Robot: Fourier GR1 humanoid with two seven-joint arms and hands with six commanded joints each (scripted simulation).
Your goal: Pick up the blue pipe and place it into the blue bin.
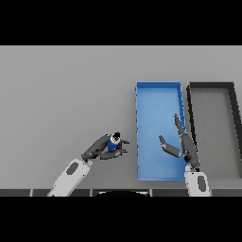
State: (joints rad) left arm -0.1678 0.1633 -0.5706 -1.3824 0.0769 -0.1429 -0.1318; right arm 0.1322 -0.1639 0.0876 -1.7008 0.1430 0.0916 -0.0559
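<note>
The left hand (105, 147) is clenching the blue pipe (113, 144) between curled fingers and thumb, just left of the blue bin (158, 90) on the grey worktop (66, 94). The carrying step looks to be underway; next, the pipe needs moving rightward over the bin's near wall before letting go. The right hand (182, 144) is hovering over the bin, fingers straight and released.

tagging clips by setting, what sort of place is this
Probably a sorting bench: a plain grey table with a blue bin and a black bin side by side. The left hand holds a blue pipe; the right hand is over the blue bin.
</note>
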